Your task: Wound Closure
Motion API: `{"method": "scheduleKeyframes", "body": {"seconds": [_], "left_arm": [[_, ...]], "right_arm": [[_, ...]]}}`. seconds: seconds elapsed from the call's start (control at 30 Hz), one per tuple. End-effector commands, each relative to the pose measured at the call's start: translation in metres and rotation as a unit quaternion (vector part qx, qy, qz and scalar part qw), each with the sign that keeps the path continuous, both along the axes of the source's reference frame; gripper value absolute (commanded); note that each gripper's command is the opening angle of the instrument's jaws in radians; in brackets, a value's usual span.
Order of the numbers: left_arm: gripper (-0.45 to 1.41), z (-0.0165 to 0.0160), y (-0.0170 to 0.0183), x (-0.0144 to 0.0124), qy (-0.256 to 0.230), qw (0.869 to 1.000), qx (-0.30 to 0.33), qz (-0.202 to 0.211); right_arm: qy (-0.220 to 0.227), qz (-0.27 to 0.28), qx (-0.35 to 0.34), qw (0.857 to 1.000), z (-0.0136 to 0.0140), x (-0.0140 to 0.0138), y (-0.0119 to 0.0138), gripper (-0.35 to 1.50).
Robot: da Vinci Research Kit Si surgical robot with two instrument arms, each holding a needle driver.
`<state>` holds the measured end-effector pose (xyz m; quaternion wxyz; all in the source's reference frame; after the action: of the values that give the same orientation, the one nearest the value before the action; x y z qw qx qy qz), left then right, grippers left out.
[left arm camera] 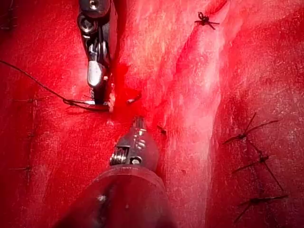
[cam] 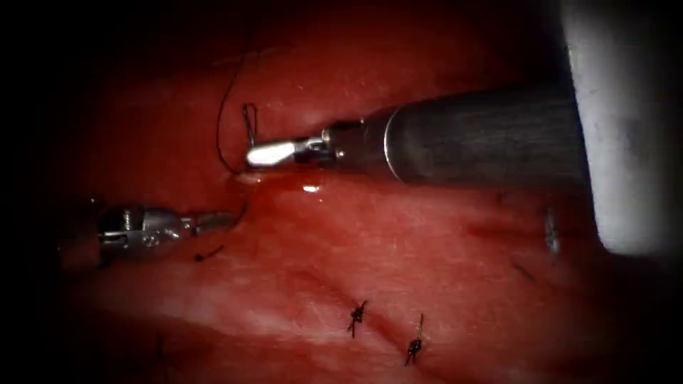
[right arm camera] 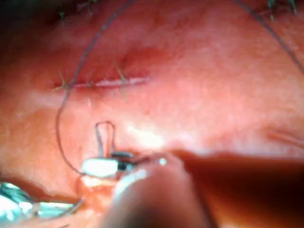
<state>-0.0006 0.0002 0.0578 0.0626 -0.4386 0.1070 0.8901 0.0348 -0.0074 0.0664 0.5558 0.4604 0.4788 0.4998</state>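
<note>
The thread [cam: 226, 114] runs as a thin dark line over the tissue [cam: 398, 249], curving down to the tip of the right tool [cam: 269, 153], where a small narrow loop of it stands up just beside the jaws. Those jaws lie closed together — the thread meets them at the tip, so they appear to grip it, though the exact point of hold is hard to make out. The needle cannot be told apart from the thread in any view. A glistening pool of red fluid [cam: 299, 186] sits directly under the right tool's tip.

Below and to the left of that tip, well short of touching it, the left tool [cam: 213, 222] points toward the same wet spot with its jaws closed to a narrow point; whether they hold anything cannot be told. A short cut end of thread [cam: 209, 253] lies just beneath it. Farther off, finished knotted stitches [cam: 358, 316] sit along the closed cut.
</note>
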Motion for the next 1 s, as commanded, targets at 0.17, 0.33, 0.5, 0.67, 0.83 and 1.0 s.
{"method": "scheduleKeyframes", "body": {"seconds": [0.17, 0.33, 0.5, 0.67, 0.83, 1.0], "left_arm": [[-0.08, 0.0006, 0.0004, -0.0011, -0.035, 0.999, -0.017, 0.001], [0.07, 0.0003, 0.0011, -0.0012, -0.070, 0.997, -0.032, -0.006], [0.07, 0.0000, 0.0016, -0.0014, -0.084, 0.996, -0.040, -0.007], [0.02, -0.0001, 0.0015, -0.0024, -0.091, 0.995, -0.040, -0.003], [-0.45, 0.0001, 0.0017, -0.0035, -0.119, 0.993, -0.019, 0.004], [-0.45, 0.0001, 0.0018, -0.0033, -0.145, 0.989, 0.012, 0.006]], "right_arm": [[-0.012, 0.006, -0.029, 0.999, -0.0002, -0.0020, 0.0008, 1.16], [-0.017, 0.006, -0.039, 0.999, -0.0003, -0.0033, 0.0009, 1.09], [-0.017, 0.006, -0.046, 0.999, 0.0002, -0.0032, 0.0005, 1.09], [-0.018, 0.006, -0.052, 0.998, 0.0008, -0.0029, 0.0001, 1.08], [-0.012, -0.003, -0.078, 0.997, 0.0012, -0.0028, -0.0007, 0.94], [-0.013, -0.012, -0.126, 0.992, 0.0010, -0.0026, -0.0021, 0.89]]}}
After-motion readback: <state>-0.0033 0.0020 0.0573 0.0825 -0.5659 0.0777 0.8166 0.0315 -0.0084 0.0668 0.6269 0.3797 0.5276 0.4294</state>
